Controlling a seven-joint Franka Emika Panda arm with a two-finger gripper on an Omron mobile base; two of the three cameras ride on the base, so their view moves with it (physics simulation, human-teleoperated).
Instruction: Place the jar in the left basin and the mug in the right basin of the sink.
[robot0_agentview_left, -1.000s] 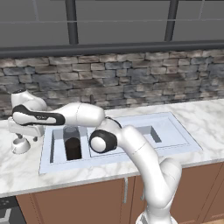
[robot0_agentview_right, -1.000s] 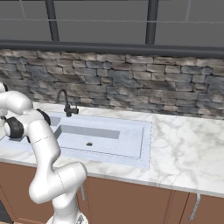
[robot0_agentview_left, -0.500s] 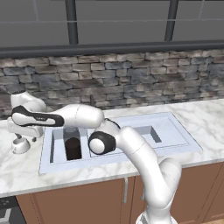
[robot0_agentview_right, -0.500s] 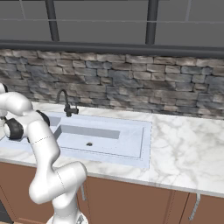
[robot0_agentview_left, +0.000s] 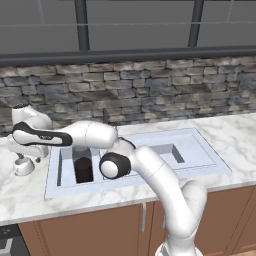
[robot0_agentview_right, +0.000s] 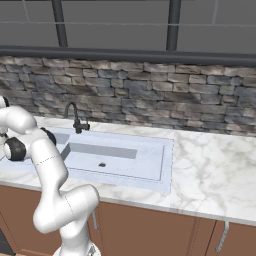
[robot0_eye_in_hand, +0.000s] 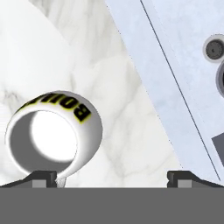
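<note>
Sink (robot0_agentview_left: 210, 167) w/ two basins was the biggest thing in play: jar (robot0_agentview_left: 83, 169) already stood upright in the left basin (robot0_agentview_left: 64, 167), so that half looked done. Right basin (robot0_agentview_left: 192, 150) held nothing visible but its drain, so the mug half was left. Mug (robot0_agentview_left: 23, 166) sat on the marble counter (robot0_agentview_left: 30, 192) just left of the sink, well apart from its target basin. Gripper (robot0_eye_in_hand: 111, 177) hung right over it w/ jaws spread wide, clamped on nothing; in the hand view the mug (robot0_eye_in_hand: 54, 133) lay off-centre, near one finger tip, not between the two. Judged approx. halfway: still needed centring, grasp, carry right across the jar's basin.
</note>
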